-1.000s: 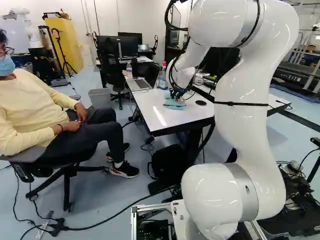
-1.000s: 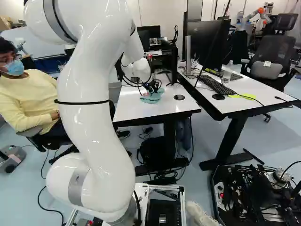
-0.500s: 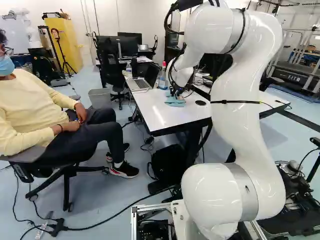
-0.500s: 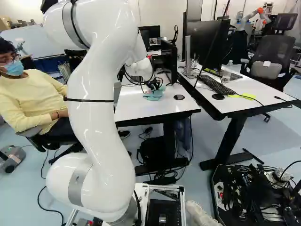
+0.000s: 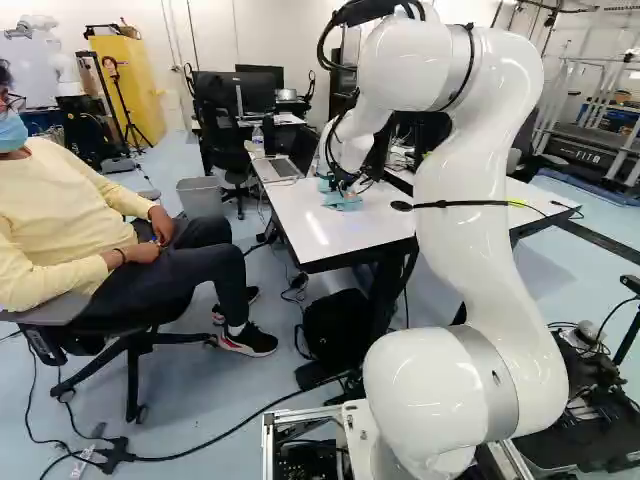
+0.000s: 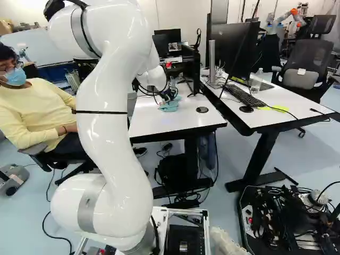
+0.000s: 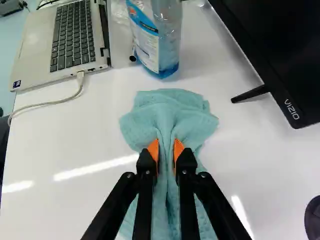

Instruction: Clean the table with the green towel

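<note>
Towel (image 7: 170, 115), pale bluish green, lies on the white table (image 5: 310, 235), its long axis running from near to far, roughly in line with the claw (image 5: 345, 190). The far end fans out in a broad, rounded spread pointing toward the clear bottle (image 7: 162, 40), while the near part trails back beneath the claw. A raised fold runs lengthwise along its middle, and the claw is gripping that fold, one orange pad (image 7: 153, 150) against each side. The bottle stands just beyond the towel, apart from it. The laptop (image 7: 67, 45) sits to the far left, its pale cable (image 7: 50, 103) curving leftward. The black monitor (image 7: 280, 50) is to the right, and a round black disc (image 6: 202, 110) also lies right of the towel.
</note>
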